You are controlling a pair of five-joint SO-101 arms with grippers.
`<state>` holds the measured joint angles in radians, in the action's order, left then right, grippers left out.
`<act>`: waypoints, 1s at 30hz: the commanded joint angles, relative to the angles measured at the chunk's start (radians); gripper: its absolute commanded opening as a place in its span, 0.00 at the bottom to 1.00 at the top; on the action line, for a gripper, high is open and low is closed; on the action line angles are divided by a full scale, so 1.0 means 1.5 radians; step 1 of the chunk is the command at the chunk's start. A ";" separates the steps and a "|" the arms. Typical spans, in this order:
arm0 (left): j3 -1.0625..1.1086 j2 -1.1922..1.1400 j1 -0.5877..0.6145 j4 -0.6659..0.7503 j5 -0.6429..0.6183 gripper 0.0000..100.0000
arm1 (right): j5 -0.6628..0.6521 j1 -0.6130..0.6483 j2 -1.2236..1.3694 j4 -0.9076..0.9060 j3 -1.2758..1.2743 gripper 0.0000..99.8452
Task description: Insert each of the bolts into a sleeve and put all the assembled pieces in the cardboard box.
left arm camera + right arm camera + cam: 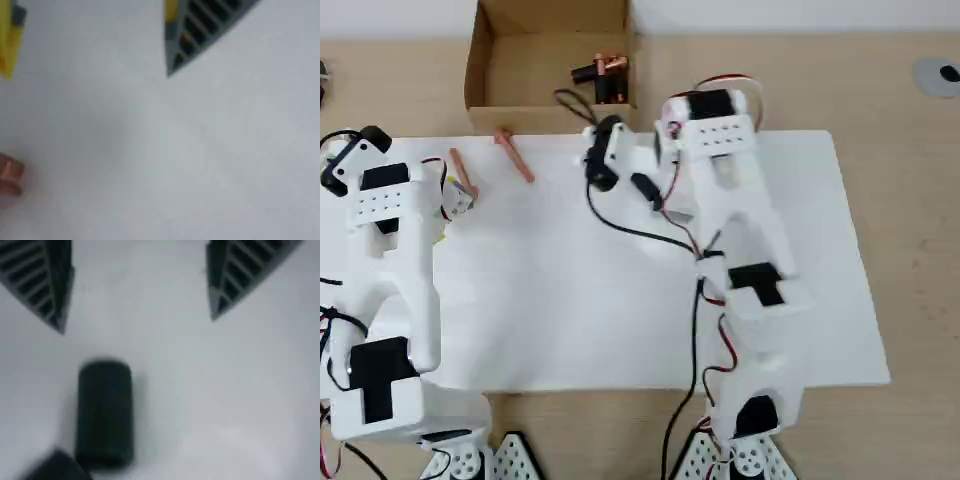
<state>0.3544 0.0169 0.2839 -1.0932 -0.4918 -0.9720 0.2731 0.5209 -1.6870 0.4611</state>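
Looking down over the table (905,210), you have a white sheet (570,310) spread across it and the cardboard box (475,80) standing just past the sheet's far edge. Inside the box, against its right wall, lie the assembled pieces (604,77), dark sleeves with copper bolts in them. Your left gripper (87,74) hangs low over the sheet's far-left corner with its fingers spread wide and nothing between them, one of them yellow. The first bolt (463,175) lies flat on the sheet just beside that gripper, and its copper head shows in the left wrist view, off to one side of the fingers rather than between them. The second bolt (515,157) lies slantwise at the sheet's far edge, its head close to the box's front wall. Your right gripper (137,322) is over the sheet, in from its far edge and to the right of the box, and its fingers are also spread apart and hold nothing. A black sleeve (105,412) lies on its side on the sheet near those fingertips, outside the gap between them. Another dark shape sits just beside the sleeve's end, and you cannot tell what it is.
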 commanded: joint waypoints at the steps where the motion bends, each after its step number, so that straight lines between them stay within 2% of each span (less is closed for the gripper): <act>1: -0.031 0.015 0.005 0.007 -0.003 0.22 | -0.006 0.015 0.018 -0.009 0.058 0.23; 30: -0.029 0.016 0.005 0.001 0.018 0.22 | -0.024 0.009 0.189 -0.010 0.225 0.22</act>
<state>0.3544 0.0169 0.2839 -1.0932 -0.4856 -0.9966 0.2823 0.8078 -1.6947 0.7480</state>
